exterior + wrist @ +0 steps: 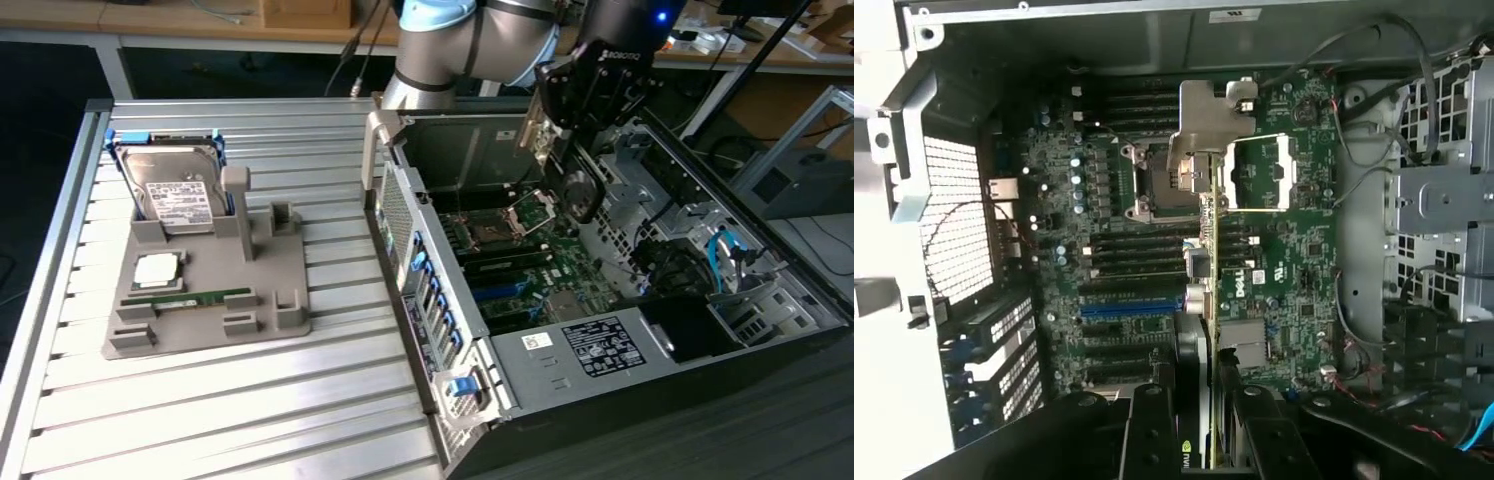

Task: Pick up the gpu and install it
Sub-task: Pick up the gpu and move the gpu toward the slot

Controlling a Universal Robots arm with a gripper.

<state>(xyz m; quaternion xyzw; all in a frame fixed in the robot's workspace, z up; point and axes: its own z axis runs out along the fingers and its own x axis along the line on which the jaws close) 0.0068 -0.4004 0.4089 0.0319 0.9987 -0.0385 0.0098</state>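
Black gripper (1204,432) clamps the thin green, silver-bracketed gpu (1204,300) edge-down over the open tower's green motherboard (1294,260), apparently to meet a slot.

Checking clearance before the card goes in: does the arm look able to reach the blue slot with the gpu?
Probably yes: the case is open, the gripper holds the gpu edge-on over the motherboard, and nothing visibly lies across the blue slot.

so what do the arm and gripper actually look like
The arm has fat silver-grey rounded joints with pale blue end caps. The gripper is black and blocky, with small white lettering on its body and a blue light glowing by its mount.
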